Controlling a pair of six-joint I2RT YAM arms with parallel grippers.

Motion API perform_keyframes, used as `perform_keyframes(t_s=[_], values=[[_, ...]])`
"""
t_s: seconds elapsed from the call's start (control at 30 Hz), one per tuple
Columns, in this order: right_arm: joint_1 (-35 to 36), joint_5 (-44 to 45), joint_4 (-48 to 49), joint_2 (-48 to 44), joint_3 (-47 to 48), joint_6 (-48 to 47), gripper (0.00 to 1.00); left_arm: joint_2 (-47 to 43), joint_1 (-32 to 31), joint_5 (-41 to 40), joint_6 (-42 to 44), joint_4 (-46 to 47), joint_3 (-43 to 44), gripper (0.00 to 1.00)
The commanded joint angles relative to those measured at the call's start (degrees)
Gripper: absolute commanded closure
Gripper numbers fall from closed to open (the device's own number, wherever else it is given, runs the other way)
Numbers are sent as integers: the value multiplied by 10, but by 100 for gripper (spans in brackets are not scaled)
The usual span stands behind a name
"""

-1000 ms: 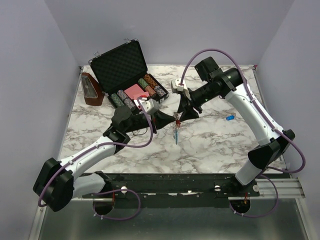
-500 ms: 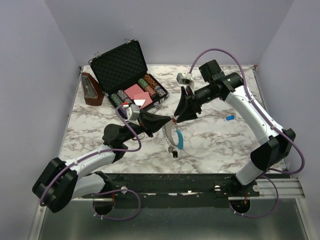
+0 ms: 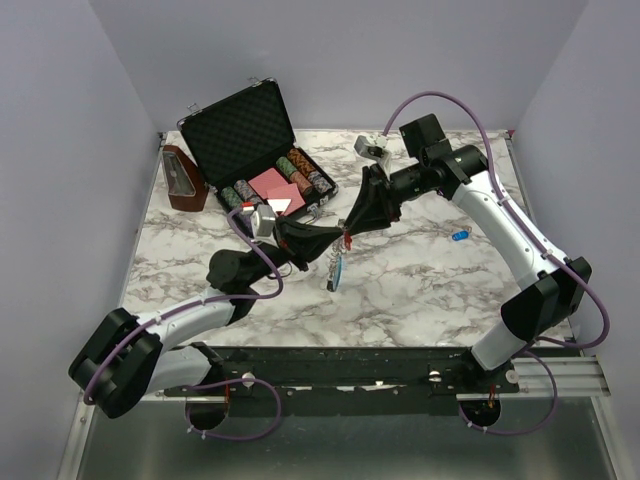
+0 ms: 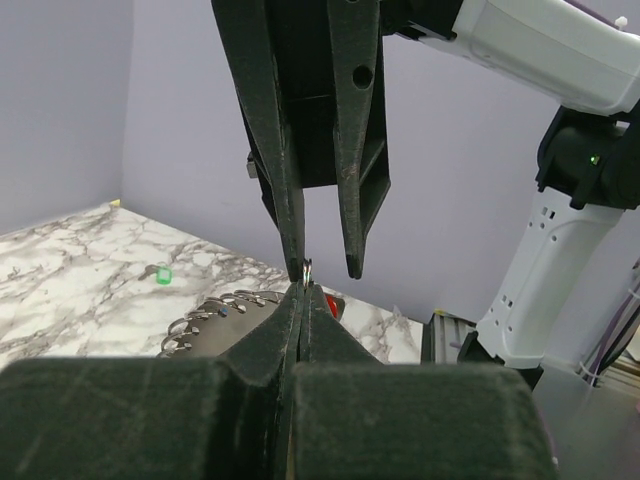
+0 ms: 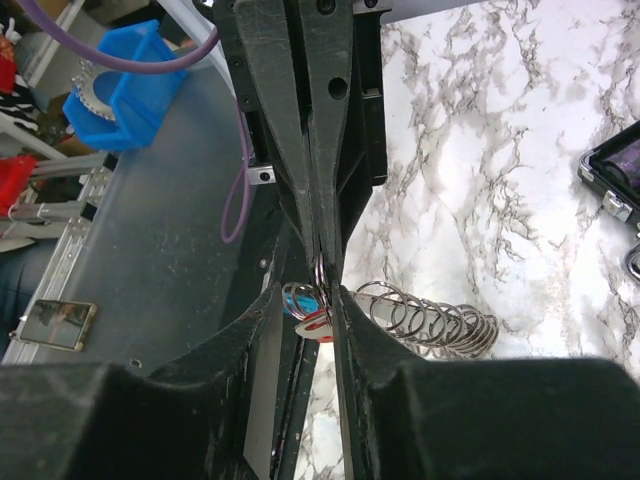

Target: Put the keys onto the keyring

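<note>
My left gripper point(image 3: 337, 241) is shut on a thin metal ring point(image 4: 307, 268) at one end of the keyring point(image 3: 335, 270), above the middle of the table. The silver coil point(image 5: 430, 320) and its blue section hang below the tips. My right gripper point(image 3: 349, 236) meets it tip to tip. Its jaws stand open a little and straddle the ring; one finger point(image 4: 296, 262) touches it. A red key point(image 5: 318, 328) hangs between those fingers beside the ring; I cannot tell whether it is threaded on. A blue key point(image 3: 459, 236) lies on the marble to the right.
An open black case point(image 3: 240, 135) with poker chips and a red card stands at the back left. A brown wooden object point(image 3: 183, 180) is beside it. The marble table point(image 3: 430, 290) ends at a rail in front.
The right gripper's jaws have narrowed around the ring. Both grippers have shifted slightly towards the back. The keyring now hangs shorter below the left tips.
</note>
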Motion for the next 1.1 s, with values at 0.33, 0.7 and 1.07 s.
perform_keyframes(t_s=[0.33, 0.7, 1.07], values=[[10, 0, 29, -7, -14, 14, 83, 7, -5, -51, -25, 103, -5, 100], [17, 78, -16, 0, 22, -19, 100, -14, -1, -30, -14, 40, -3, 74], [50, 273, -232, 50, 134, -179, 100, -147, 18, 66, 201, -468, 90, 21]])
